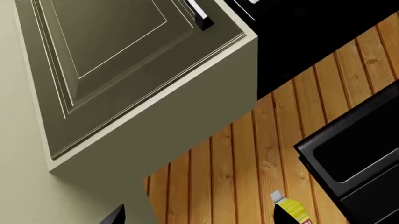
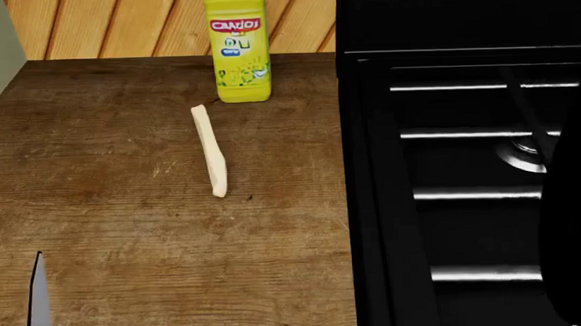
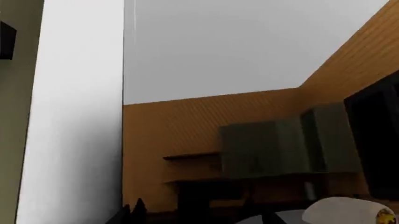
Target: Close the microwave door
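Observation:
In the left wrist view the black back panel of the stove rises against the wooden plank wall; only a framed corner shows, and I cannot tell how the microwave door stands. My left gripper (image 1: 199, 220) is open, with only its two dark fingertips (image 1: 115, 217) showing far apart and nothing between them. It is well away from the black panel. My right gripper (image 3: 199, 219) looks open and empty, with its dark tips faint against a dim room. Neither gripper shows in the head view.
A yellow bottle (image 2: 238, 45) stands at the back of the wooden counter (image 2: 128, 234), with a pale wooden stick (image 2: 211, 151) lying in front of it. A black stove (image 2: 465, 179) with grates adjoins the counter on the right. An olive wall cabinet (image 1: 124, 70) hangs close to the left gripper.

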